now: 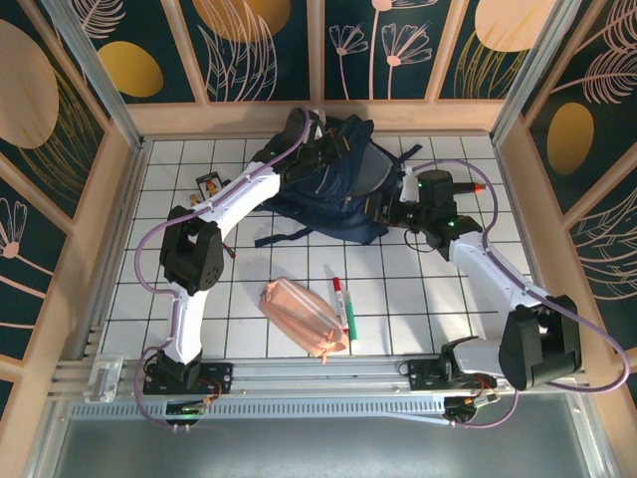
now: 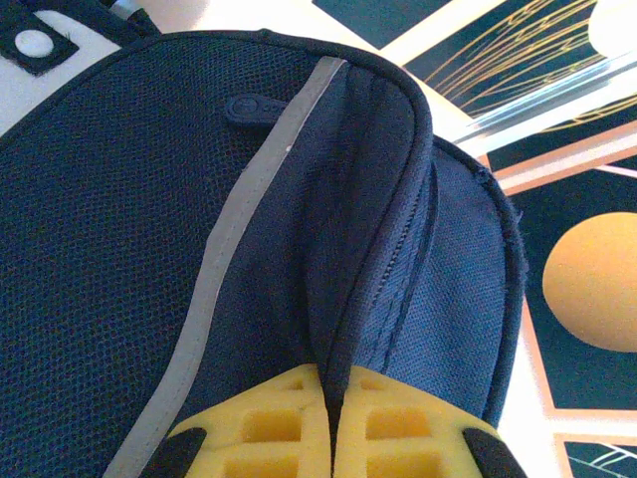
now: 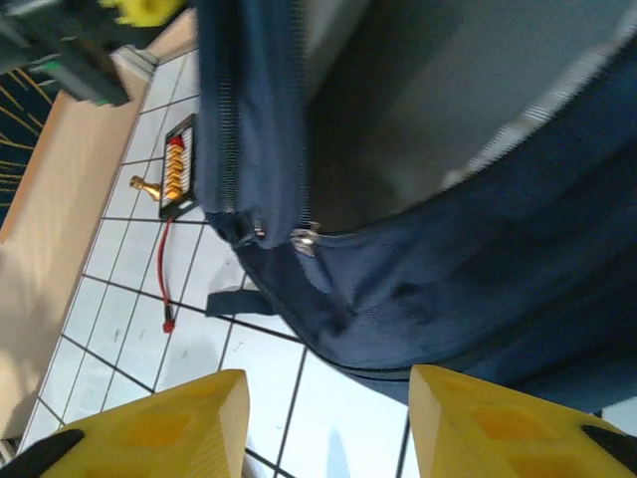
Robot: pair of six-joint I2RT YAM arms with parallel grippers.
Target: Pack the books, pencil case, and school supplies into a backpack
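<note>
Yellow fingers point(image 2: 264, 428) of the left end effector point(image 2: 330, 403) sit pressed together, pinching a raised fold of the backpack point(image 2: 199, 219) fabric right by a grey reflective strip point(image 2: 234, 239). Right end effector point(image 3: 328, 388) stands moderately wide, nothing between its pads, tiled bench point(image 3: 259, 388) visible through the gap. It hovers just beside the backpack's lower rim, facing an unzipped compartment with a pale grey lining point(image 3: 448, 90); a metal zip pull point(image 3: 304, 239) hangs at the mouth.

From the overhead view, the backpack lies at 12 o'clock on the bench, well back, with straps trailing toward 7 o'clock. Left arm reaches its far top end, at 11 o'clock of the bag. Right arm meets the bag's edge at 4 o'clock.

Pencil case point(image 1: 304, 317), pink, lies flat at 6 o'clock on the bench, angled, well apart from the bag. Marker pen point(image 1: 342, 304) lies just beside the case at its 3 o'clock, red cap pointing to 12, pale body to 6; touching or not, cannot tell.

Small black card point(image 1: 210, 184) with orange pieces sits at 10 o'clock, near the bag's left side, and a thin red wire point(image 3: 164, 269) runs on the tiles below it.
</note>
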